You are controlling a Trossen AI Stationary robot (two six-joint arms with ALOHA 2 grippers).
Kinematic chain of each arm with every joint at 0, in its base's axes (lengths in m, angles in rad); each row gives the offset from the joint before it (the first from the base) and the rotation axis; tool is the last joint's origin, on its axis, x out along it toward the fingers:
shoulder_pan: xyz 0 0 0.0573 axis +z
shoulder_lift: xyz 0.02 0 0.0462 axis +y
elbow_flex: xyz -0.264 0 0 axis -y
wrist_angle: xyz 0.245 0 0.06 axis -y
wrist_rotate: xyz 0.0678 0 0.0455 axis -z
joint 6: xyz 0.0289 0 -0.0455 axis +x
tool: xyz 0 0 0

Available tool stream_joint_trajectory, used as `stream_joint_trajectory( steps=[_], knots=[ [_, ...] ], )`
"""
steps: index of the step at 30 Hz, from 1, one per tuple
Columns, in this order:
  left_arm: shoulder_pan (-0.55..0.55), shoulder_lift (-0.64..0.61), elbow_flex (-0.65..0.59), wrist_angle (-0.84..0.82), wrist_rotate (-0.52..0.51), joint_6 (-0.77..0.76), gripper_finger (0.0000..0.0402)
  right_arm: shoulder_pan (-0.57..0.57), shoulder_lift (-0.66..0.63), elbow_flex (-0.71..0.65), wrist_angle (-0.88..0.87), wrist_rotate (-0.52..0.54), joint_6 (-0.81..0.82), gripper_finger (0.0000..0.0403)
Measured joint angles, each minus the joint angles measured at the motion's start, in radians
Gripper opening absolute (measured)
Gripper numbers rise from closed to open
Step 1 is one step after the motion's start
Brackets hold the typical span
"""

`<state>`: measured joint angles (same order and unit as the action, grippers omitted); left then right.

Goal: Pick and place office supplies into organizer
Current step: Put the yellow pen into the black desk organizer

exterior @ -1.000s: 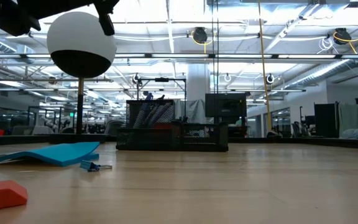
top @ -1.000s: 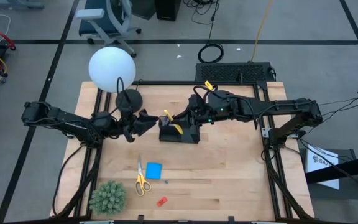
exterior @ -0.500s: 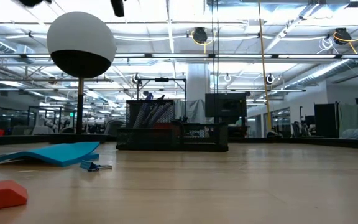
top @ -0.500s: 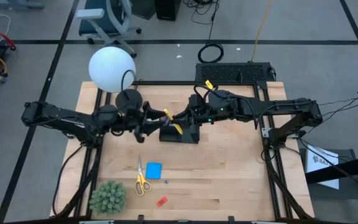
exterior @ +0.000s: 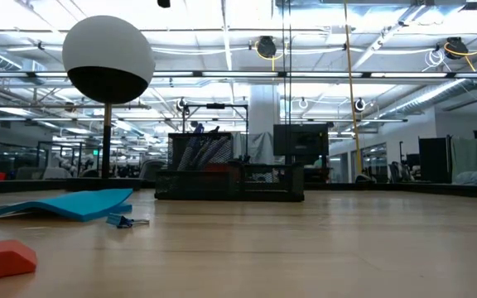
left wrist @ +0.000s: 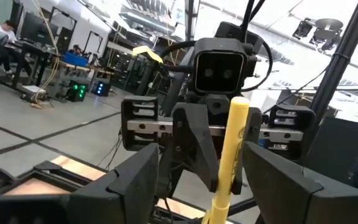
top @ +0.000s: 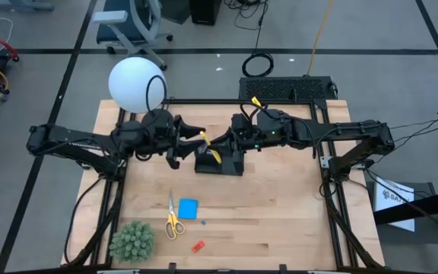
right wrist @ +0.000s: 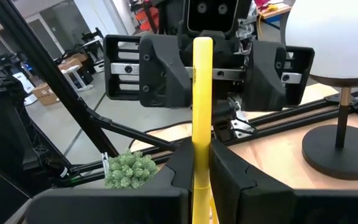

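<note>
The right gripper (right wrist: 199, 171) is clamping the yellow pen (right wrist: 201, 106) upright, above the organizer (top: 219, 161). The left gripper (left wrist: 194, 180) is facing it with fingers (left wrist: 135, 180) spread wide either side of the pen, gripping nothing.

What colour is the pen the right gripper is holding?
Yellow. The pen clamped in the right gripper shows best in the right wrist view.

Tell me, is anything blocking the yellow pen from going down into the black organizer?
Nothing visible does. The right end effector grips the yellow pen directly over the organizer. The left end effector waits open beside it, facing the pen but not under it.
</note>
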<state>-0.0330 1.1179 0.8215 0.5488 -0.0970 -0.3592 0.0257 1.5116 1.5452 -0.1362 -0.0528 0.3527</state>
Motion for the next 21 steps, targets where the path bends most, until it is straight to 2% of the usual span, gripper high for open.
stream_joint_trajectory(
  steps=[12, 21],
  knots=[
    [0.000, 0.027, 0.000, 0.072, 0.013, -0.046, 0.0239, 0.000, 0.000, 0.000, 0.000, 0.001, -0.021, 0.0022],
    [0.001, 0.106, 0.027, 0.112, 0.033, -0.095, 0.0239, 0.000, 0.009, 0.000, 0.004, 0.001, -0.024, 0.0022]
  ],
)
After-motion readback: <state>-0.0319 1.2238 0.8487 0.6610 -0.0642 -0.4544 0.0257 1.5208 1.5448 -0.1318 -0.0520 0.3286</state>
